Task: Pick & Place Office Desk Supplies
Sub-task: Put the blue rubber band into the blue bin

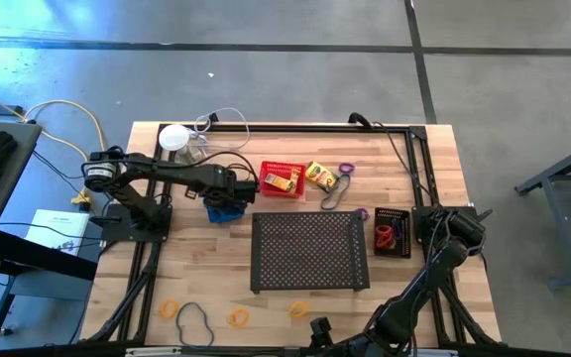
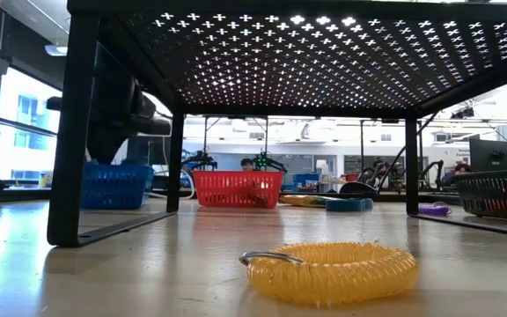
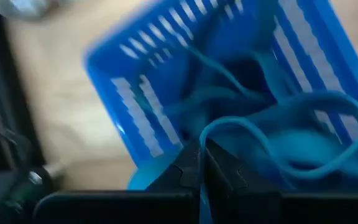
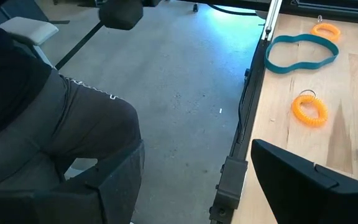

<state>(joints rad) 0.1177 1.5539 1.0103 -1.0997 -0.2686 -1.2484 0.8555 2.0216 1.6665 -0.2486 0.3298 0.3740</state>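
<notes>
Left gripper [image 3: 201,171] sits directly over the blue basket [image 1: 224,209], fingers pressed together on a thin teal band. In the left wrist view the basket's slatted wall lies just ahead of the fingertips, and the teal band loop [image 3: 303,134] hangs from them, over the basket.

Right gripper [image 4: 197,180] hangs past the table's near edge, arm folded low at the right corner. Jaws stand wide apart and hold nothing. Through the gap between the fingers, the floor and the table's edge rail show. Beyond the gripper on the wood lie an orange coil loop [image 4: 309,110], a large teal band [image 4: 300,53] and, farther off, another orange loop [image 4: 325,29].

Away from the left gripper, toward the right arm's side: red basket [image 1: 282,179] with a yellow crayon box [image 1: 280,182] inside it, then a second crayon box [image 1: 320,177] on the bare wood, a dark band [image 1: 333,193] and a purple loop [image 1: 346,169] beside it. The black basket [image 1: 393,232] holds a red loop [image 1: 383,236] and stands near the right arm's base.

The black perforated tray [image 1: 309,251] stands between the two arms. A yellow coil loop [image 2: 328,271] lies on the wood on the near side of the tray.
</notes>
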